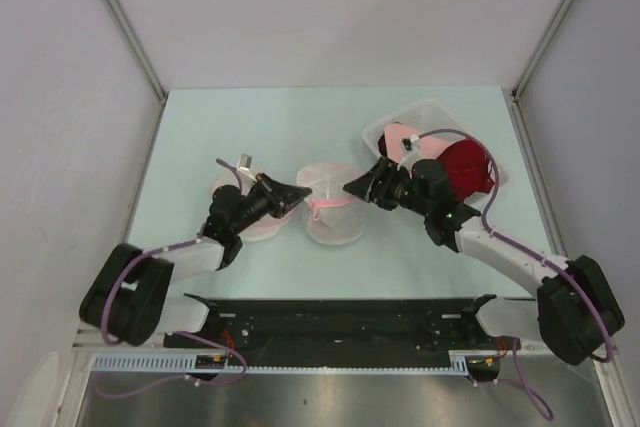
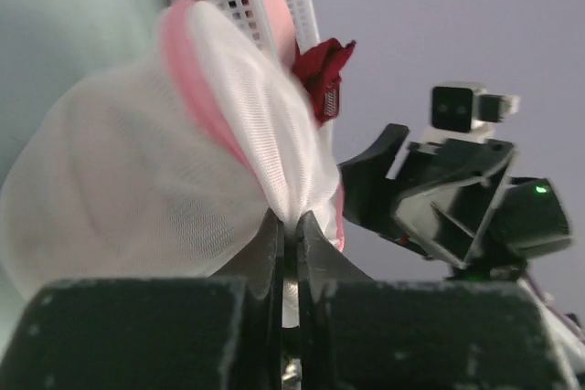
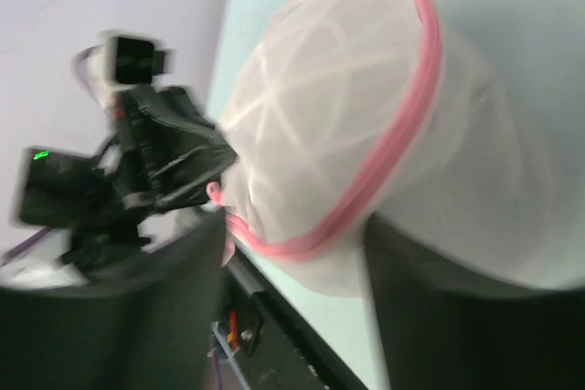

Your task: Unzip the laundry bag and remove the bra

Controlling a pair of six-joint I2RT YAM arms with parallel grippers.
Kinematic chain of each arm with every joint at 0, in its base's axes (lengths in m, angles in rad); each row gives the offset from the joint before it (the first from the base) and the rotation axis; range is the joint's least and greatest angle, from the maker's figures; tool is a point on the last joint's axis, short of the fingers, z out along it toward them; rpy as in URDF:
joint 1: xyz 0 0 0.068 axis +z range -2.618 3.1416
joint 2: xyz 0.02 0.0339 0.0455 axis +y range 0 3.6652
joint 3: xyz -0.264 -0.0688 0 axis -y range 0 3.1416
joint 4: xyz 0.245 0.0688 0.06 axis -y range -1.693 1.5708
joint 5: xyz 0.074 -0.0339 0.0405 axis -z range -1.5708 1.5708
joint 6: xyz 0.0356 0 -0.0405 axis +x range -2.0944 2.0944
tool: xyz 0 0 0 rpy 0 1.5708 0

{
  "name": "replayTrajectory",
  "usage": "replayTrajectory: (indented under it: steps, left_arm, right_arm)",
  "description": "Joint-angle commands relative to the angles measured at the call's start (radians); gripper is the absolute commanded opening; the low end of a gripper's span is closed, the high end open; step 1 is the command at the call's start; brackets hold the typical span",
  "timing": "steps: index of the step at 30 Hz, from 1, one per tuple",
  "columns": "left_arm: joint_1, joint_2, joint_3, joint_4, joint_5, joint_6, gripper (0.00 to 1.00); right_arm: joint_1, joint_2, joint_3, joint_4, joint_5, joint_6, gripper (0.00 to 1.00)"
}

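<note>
We see the left gripper (image 1: 300,193) clamped on the laundry bag (image 1: 335,212), right gripper (image 1: 351,187) just beside it, jaws parted, both arms angled inward.

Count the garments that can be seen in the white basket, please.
2. A dark red garment lies at the right side of the white basket, and a pale pink garment at its left. More may be hidden underneath.
</note>
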Motion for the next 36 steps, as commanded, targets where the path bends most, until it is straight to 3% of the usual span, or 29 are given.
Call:
replayTrajectory:
  steps: [1,2,6,10,12,14,17,19,25,36]
  left_arm:
    - [-0.024,-0.220,0.154,-0.577,-0.152,0.297,0.00]
    - [-0.033,-0.282,0.176,-0.724,-0.241,0.329,0.00]
    - [-0.068,-0.367,0.214,-0.863,-0.344,0.405,0.00]
    - [-0.088,-0.367,0.250,-0.940,-0.395,0.429,0.00]
    - [-0.100,-0.355,0.248,-0.932,-0.391,0.431,0.00]
    - [-0.103,-0.343,0.247,-0.928,-0.383,0.422,0.00]
    - [-0.110,-0.344,0.245,-0.940,-0.383,0.412,0.00]
    - [-0.113,-0.356,0.242,-0.944,-0.392,0.414,0.00]
    - [-0.113,-0.385,0.257,-0.973,-0.400,0.437,0.00]
    - [-0.114,-0.392,0.256,-0.972,-0.398,0.438,0.00]
  right_arm:
    - [0.058,-0.124,0.142,-0.338,0.328,-0.166,0.84]
    - [0.070,-0.164,0.154,-0.430,0.428,-0.185,0.86]
    - [0.180,-0.276,0.169,-0.483,0.632,-0.248,0.83]
    - [0.308,-0.258,0.214,-0.428,0.676,-0.330,0.56]
    - [0.334,-0.165,0.255,-0.414,0.605,-0.350,0.36]
    - [0.351,-0.088,0.336,-0.395,0.497,-0.388,0.26]
    - [0.375,0.040,0.408,-0.375,0.388,-0.417,0.29]
    - [0.380,0.099,0.416,-0.362,0.352,-0.416,0.39]
    - [0.382,0.181,0.418,-0.354,0.237,-0.391,0.47]
    - [0.379,0.294,0.419,-0.257,0.165,-0.339,0.47]
